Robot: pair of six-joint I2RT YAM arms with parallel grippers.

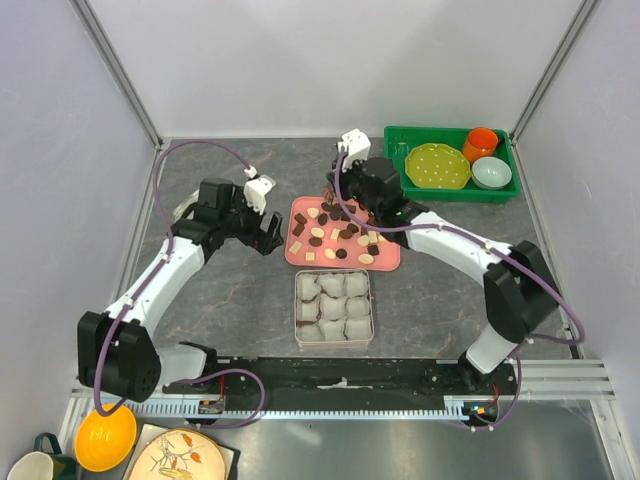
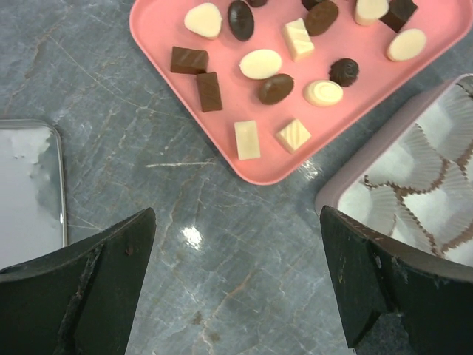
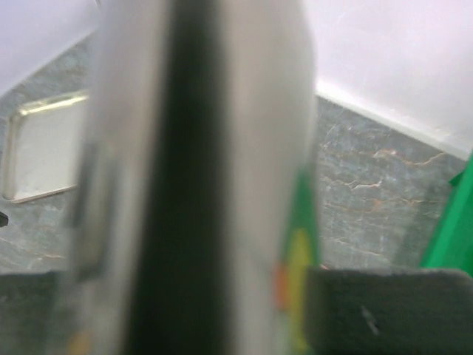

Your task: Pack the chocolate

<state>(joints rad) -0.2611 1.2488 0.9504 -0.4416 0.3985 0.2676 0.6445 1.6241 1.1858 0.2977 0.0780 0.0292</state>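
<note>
Many small dark and cream chocolate pieces lie on a pink tray in mid table; they also show in the left wrist view. In front of it stands a metal tin lined with white paper cups. My left gripper is open and empty, well above bare table, just left of the tray and the tin. My right gripper is over the tray's far edge. Its fingers are nearly closed, with a blurred grey, dark-striped upright thing between them.
A flat silver lid lies on the table left of my left gripper and shows in the right wrist view. A green bin at the back right holds a yellow plate, an orange cup and a pale bowl.
</note>
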